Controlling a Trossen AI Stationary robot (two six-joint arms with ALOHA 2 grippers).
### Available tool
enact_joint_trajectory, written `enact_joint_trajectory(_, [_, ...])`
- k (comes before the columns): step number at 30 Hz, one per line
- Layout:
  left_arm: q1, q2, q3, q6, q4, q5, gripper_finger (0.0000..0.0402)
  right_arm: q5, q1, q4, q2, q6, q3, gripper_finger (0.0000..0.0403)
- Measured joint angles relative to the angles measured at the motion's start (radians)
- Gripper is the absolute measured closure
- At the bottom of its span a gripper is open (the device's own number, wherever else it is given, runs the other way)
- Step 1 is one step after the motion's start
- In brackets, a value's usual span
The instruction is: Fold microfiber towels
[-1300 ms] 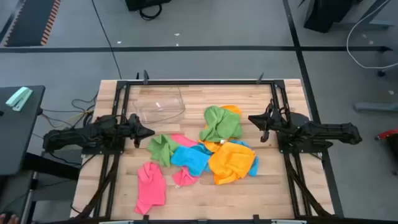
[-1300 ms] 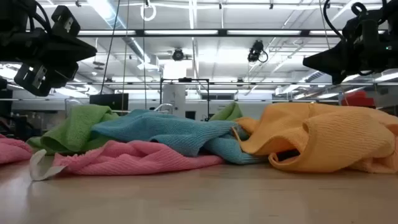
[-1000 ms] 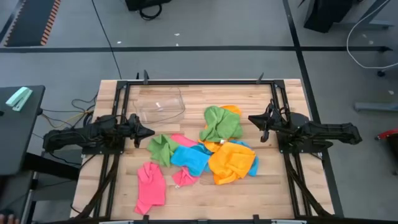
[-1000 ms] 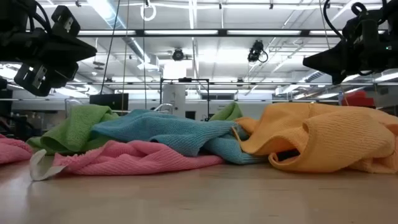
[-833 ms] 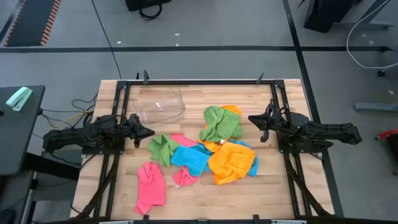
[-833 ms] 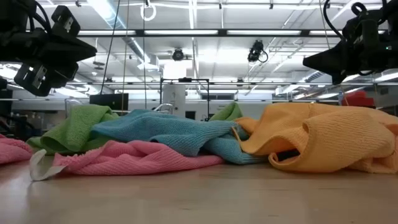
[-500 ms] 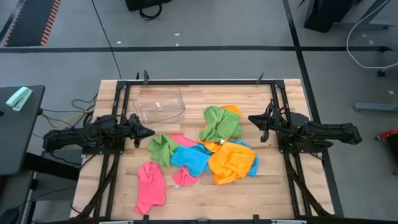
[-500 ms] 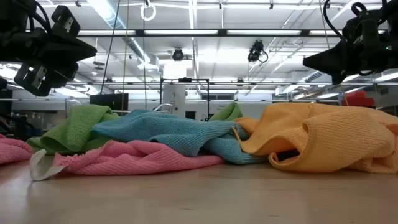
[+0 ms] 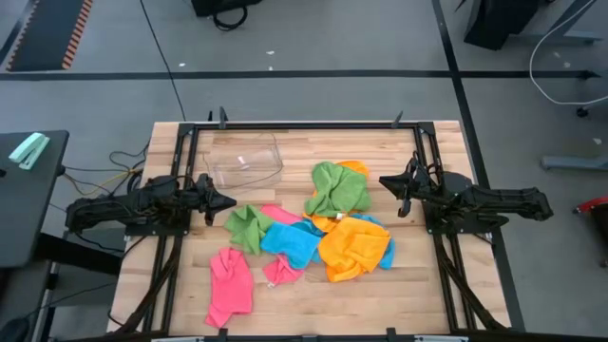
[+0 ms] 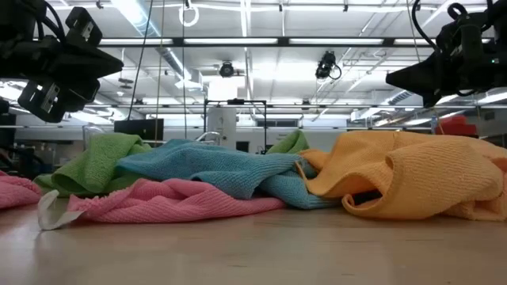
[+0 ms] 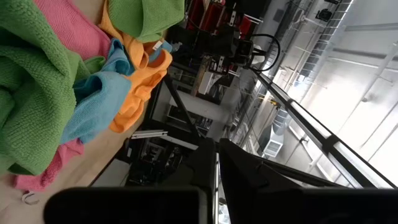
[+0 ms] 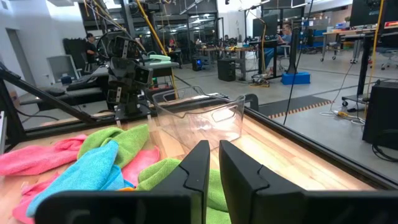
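The microfiber towels lie in a loose heap on the middle of the wooden table (image 9: 399,285). A green one (image 9: 337,188) is at the far side, an orange one (image 9: 354,247) at the right, a blue one (image 9: 293,240) in the middle and a smaller green one (image 9: 249,226) at the left. A pink one (image 9: 229,285) lies apart near the front edge. My left gripper (image 9: 231,201) hangs shut above the table, left of the heap, pointing level at it. My right gripper (image 9: 383,180) hangs slightly open to the right of the heap, also level. Neither touches a towel.
A clear plastic tub (image 9: 245,161) stands on the table at the far left, behind the heap. A black metal frame (image 9: 304,124) runs around the table's edges. Bare wood shows along the near edge and at the far right.
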Motion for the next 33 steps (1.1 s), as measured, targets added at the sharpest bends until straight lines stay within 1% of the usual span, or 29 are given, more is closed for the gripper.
enact_joint_trajectory(10, [0.0,0.0,0.0,0.0,0.0,0.0,0.0366,0.0,0.0,0.0,0.0,0.0,0.0,0.0359])
enact_joint_trajectory(19, [0.0,0.0,0.0,0.0,0.0,0.0,0.0376,0.0,0.0,0.0,0.0,0.0,0.0,0.0359])
enact_joint_trajectory(30, [0.0,0.0,0.0,0.0,0.0,0.0,0.0366,0.0,0.0,0.0,0.0,0.0,0.0,0.0359])
enact_joint_trajectory(33, [0.0,0.0,-0.002,0.03,0.039,-0.032,0.037,0.0,0.0,0.0,0.0,0.0,0.0,0.0359])
